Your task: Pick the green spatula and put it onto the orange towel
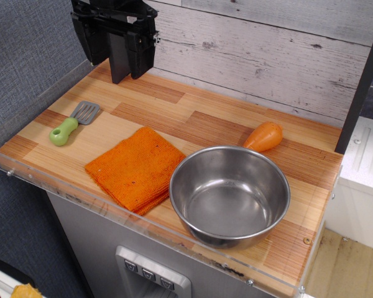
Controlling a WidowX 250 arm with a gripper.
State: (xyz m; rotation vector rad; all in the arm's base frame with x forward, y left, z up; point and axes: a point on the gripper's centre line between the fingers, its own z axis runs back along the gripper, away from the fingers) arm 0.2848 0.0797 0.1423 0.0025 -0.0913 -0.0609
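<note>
The green spatula [73, 122] lies flat on the wooden counter at the left, its light-green handle toward the front left and its grey slotted blade toward the back right. The orange towel [135, 167] lies folded on the counter just right of it, a short gap apart. My gripper [115, 46] hangs at the back left, well above the counter and behind the spatula. Its black fingers [86, 38] stand apart and hold nothing.
A steel bowl [230, 194] stands right of the towel, touching its edge. An orange carrot toy [264, 136] lies behind the bowl. A clear plastic lip [112, 214] runs along the counter's front and left edges. A plank wall stands behind.
</note>
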